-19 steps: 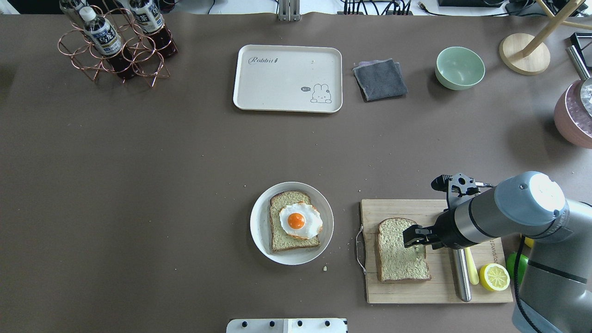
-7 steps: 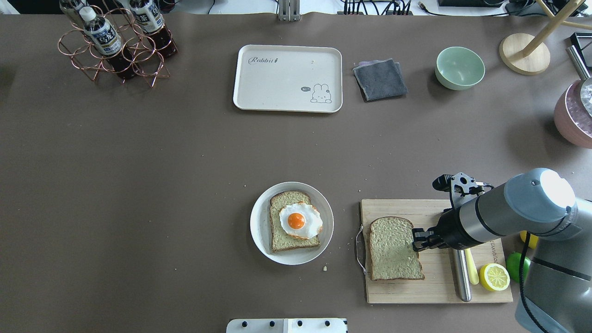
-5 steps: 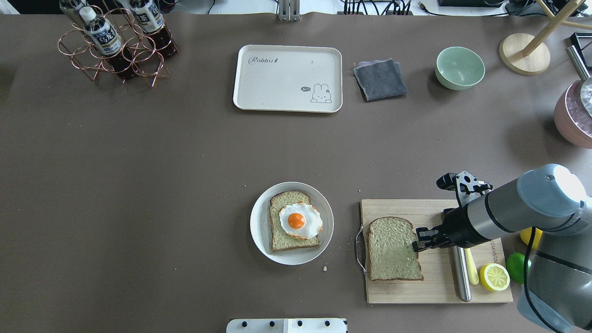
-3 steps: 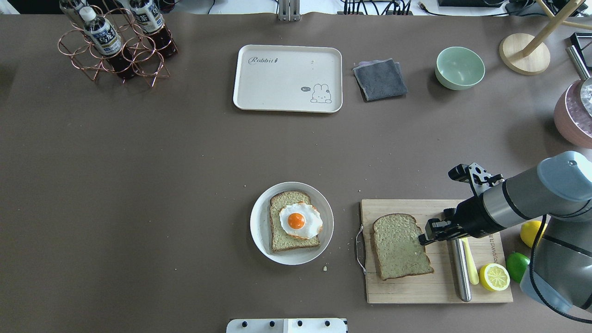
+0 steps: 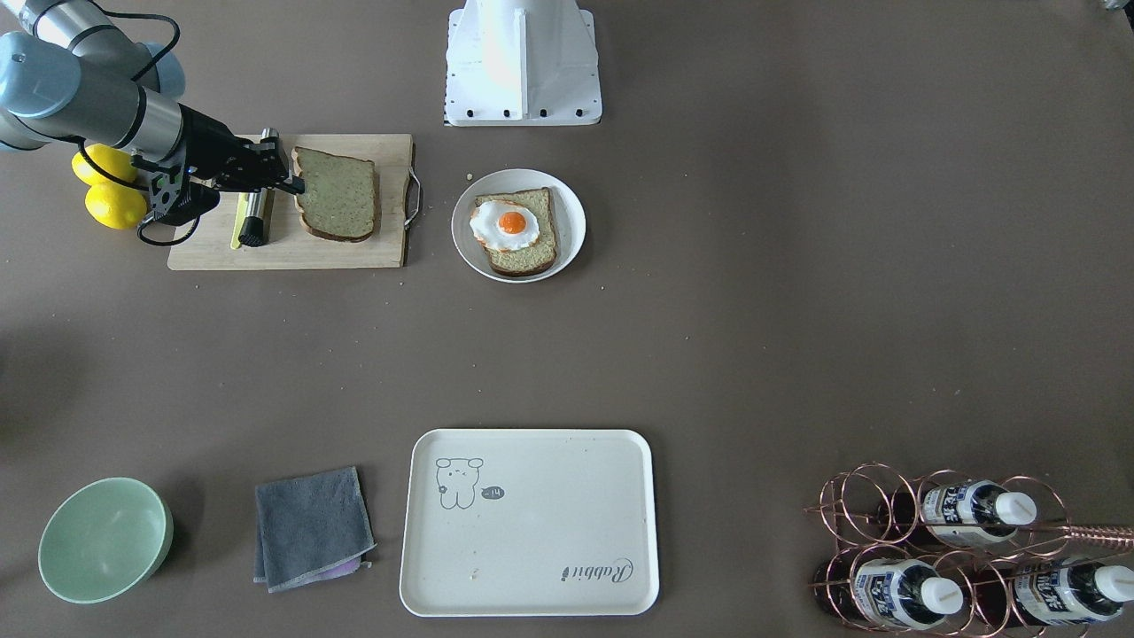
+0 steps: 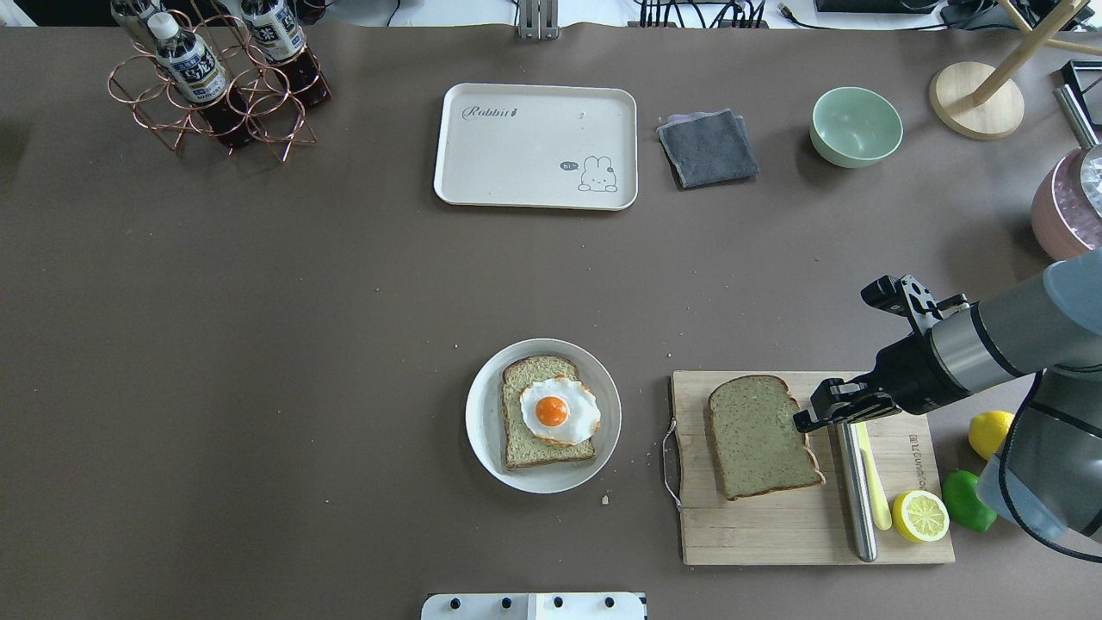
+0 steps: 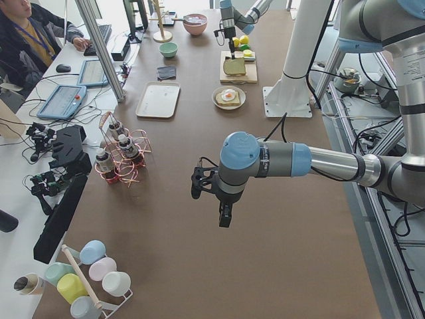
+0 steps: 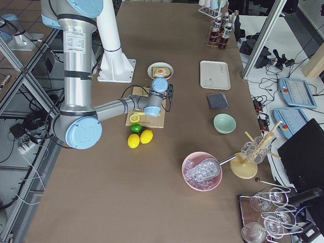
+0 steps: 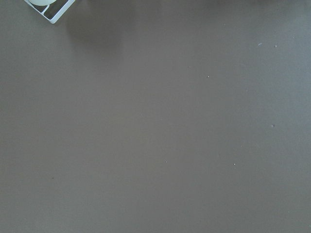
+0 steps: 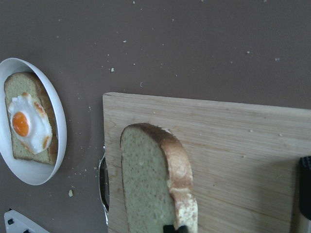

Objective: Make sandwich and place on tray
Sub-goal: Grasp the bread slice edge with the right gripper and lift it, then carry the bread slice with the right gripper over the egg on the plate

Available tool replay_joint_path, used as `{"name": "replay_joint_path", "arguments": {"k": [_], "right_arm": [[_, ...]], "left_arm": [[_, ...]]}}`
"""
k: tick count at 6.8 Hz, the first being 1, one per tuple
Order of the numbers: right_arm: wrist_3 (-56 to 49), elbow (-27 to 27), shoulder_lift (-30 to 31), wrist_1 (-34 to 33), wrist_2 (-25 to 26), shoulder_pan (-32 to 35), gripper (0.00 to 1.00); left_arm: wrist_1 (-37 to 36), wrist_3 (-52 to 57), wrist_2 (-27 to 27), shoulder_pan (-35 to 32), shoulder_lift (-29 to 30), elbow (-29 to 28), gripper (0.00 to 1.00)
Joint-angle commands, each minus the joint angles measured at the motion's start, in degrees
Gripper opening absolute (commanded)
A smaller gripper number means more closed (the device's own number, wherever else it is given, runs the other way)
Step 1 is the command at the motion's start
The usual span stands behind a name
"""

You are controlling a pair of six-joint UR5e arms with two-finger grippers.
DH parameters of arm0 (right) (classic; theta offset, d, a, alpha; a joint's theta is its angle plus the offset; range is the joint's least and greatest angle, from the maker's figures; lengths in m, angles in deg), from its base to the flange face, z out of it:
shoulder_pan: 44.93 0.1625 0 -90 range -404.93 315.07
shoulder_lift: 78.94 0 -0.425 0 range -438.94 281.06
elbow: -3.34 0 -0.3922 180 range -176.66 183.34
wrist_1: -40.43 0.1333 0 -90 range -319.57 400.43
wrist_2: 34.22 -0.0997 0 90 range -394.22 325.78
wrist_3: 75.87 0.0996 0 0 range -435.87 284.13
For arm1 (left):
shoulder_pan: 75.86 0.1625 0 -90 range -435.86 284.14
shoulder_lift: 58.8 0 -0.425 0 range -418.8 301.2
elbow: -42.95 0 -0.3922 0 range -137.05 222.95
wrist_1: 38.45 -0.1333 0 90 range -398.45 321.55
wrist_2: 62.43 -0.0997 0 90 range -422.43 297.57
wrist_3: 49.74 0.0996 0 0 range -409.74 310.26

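Step in hand: pick-up of the top slice. The right hand [image 6: 807,420] is closed narrowly on the crust edge of the top slice [image 6: 762,439], above the cutting board [image 6: 775,538]. The gripped edge appears raised. Whether the opposite edge is clear of the board cannot be told.

The plate [image 6: 482,435] stands just beside the board, off its handle end. It carries the lower slice [image 6: 525,448] with the fried egg [image 6: 560,412] on top. The tray [image 6: 516,155] lies well apart from the board, toward the far side of the worktop [image 6: 258,344].

The left hand [image 7: 198,184] hangs over bare worktop, well apart from the board. Whether it is open or closed cannot be told.

Next move, as judged: lift the slice clear of the board, carry it past the handle end, level it over the egg and release it squarely. A one-edge grip may let the slice sag or swing.
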State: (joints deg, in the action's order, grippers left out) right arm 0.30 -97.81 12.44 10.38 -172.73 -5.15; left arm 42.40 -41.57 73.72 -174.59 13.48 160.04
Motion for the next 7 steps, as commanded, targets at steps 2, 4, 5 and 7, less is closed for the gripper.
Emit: {"name": "replay_joint_path", "arguments": {"k": [2,4,5,7], "right_arm": [[0.37,0.25,-0.68,2.0,-2.46,1.17,0.0],[2.74,0.25,-1.2,4.64,-2.73,1.35,0.0],[5.53,0.25,-2.34,5.96,-2.91,1.44,0.0],[11.25,1.12,-6.54,6.85,-2.91,1.35,0.0]], "left_arm": [[0.0,0.0,0.0,-0.05,-0.04,0.07,0.98],[0.0,0.0,0.0,-0.05,-0.04,0.07,0.98],[0.0,0.0,0.0,-0.05,-0.04,0.07,0.98],[0.0,0.0,0.0,-0.05,-0.04,0.07,0.98]]}}
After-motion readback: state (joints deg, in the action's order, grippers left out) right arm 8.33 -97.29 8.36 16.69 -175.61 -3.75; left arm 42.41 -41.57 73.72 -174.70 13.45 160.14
